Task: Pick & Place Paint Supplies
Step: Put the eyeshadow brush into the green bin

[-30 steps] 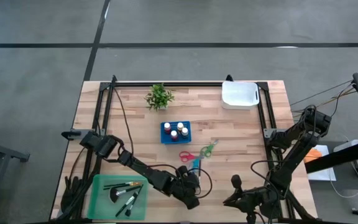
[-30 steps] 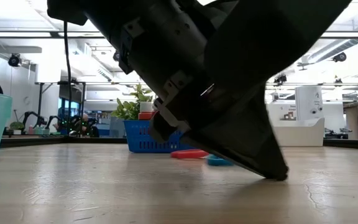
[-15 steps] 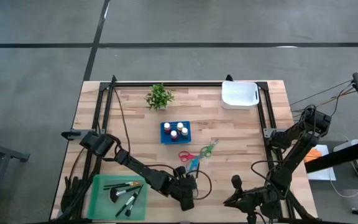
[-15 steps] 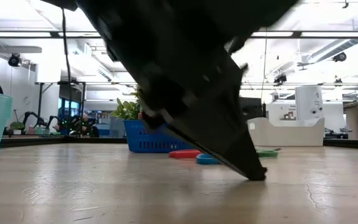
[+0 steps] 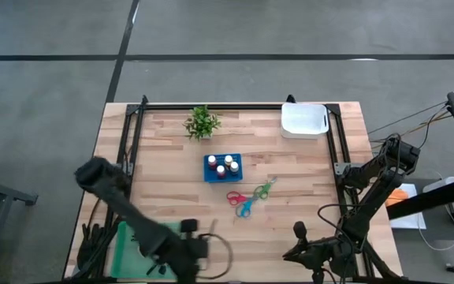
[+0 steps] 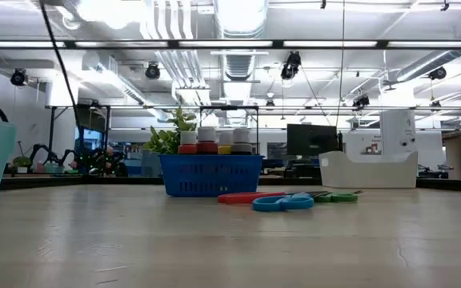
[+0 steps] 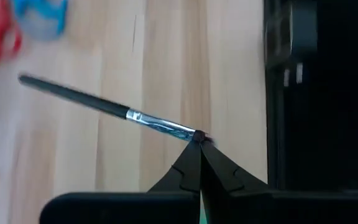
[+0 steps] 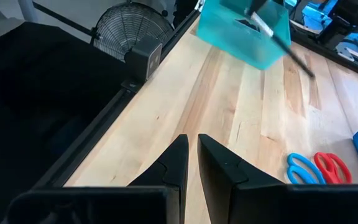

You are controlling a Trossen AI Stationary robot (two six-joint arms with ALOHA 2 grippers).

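My left gripper (image 5: 181,251) hangs over bare wood near the table's near edge, just right of the green bin (image 5: 124,241), shut on a thin dark-handled brush (image 7: 104,107) with a silver ferrule. In the right wrist view the brush (image 8: 284,45) slants in the air in front of the bin (image 8: 244,34). Red scissors (image 5: 235,197), blue scissors (image 5: 245,209) and green scissors (image 5: 265,189) lie flat mid-table. Paint bottles stand in a blue basket (image 5: 223,167). My right gripper (image 5: 290,254) waits at the near right, shut on nothing (image 8: 191,163). My left gripper pinches the brush's end just past the silver ferrule (image 7: 197,135) between its two fingertips. The fingers slant down from above. The brush is lifted clear of the table, and its dark handle (image 7: 61,92) sticks out sideways from the fingers.
A small green potted plant (image 5: 202,122) stands at the far middle and a white tray (image 5: 303,120) at the far right. Black frame rails (image 5: 136,134) run along the table's left, right and far sides. Bare wood lies between the scissors and the near edge.
My left gripper has risen from the table near the scissors and swung left and nearer, toward the green bin, tipping as it went. The brush has come up with it, clear of the wood. The arm has left the low view.
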